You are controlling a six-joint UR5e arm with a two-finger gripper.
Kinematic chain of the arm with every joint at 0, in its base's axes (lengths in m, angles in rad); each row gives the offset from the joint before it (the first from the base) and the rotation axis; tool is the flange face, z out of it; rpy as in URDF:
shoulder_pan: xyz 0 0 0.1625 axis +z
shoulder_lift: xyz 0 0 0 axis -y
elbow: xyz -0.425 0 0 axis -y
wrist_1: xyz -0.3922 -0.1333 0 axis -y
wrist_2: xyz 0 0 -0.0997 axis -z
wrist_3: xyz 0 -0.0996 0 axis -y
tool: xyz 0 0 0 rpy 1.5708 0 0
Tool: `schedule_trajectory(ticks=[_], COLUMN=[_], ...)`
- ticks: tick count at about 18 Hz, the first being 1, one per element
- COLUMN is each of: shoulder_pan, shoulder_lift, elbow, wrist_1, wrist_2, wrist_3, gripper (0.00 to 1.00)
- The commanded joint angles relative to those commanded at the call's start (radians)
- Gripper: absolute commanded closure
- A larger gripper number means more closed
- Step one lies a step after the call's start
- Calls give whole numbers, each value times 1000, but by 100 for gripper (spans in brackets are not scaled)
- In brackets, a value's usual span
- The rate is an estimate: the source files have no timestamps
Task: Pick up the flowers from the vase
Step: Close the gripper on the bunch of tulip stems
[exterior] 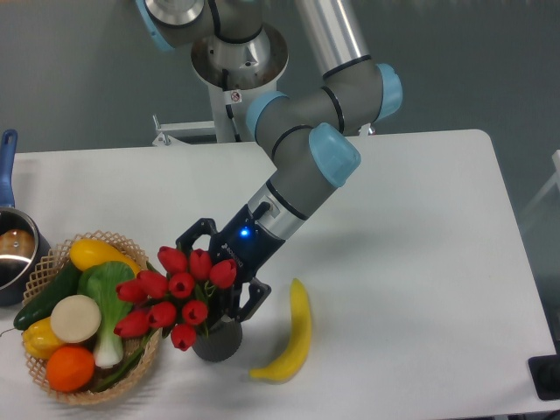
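At the far left edge a blue-handled pot [12, 249] sits partly out of frame on the white table [420, 227]. Just beside it stands a woven wicker basket [52, 262] holding a dark cucumber [45, 296], a yellow squash [98, 254], a green-and-white bok choy [107, 293], a pale round piece [74, 318], a lemon [37, 339] and an orange [69, 368]. Touching the basket's right side, the flowers [179, 296], a cluster of red tulip buds with green leaves, lean out toward the basket from the mouth of the vase [218, 341], a short dark grey cylinder standing upright near the table's front edge. The gripper [220, 280] is low over the vase's mouth, right behind the buds, its black fingers [251, 300] spread on either side of the stems; whether they touch the stems I cannot tell, since the blooms hide that spot. A blue light glows on its body. To the right, a banana [293, 337] lies near the vase, curving around it. The arm [306, 157] rises back toward its base beyond the table.
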Motion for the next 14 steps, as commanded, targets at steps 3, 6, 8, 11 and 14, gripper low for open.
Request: schedule_trajectory(ticks=[3,6,8,11,14], shoulder_pan=[-2,-2,-2,-2,-2], shoulder_lift=[0,-2,0,3,9], elbow=[-2,-2,-3,-6,-11], wrist_1=[2,2,0,2,2], wrist_2=[0,0,0,2,0], wrist_3=[0,0,0,0,0], gripper=[15,19,22,31,41])
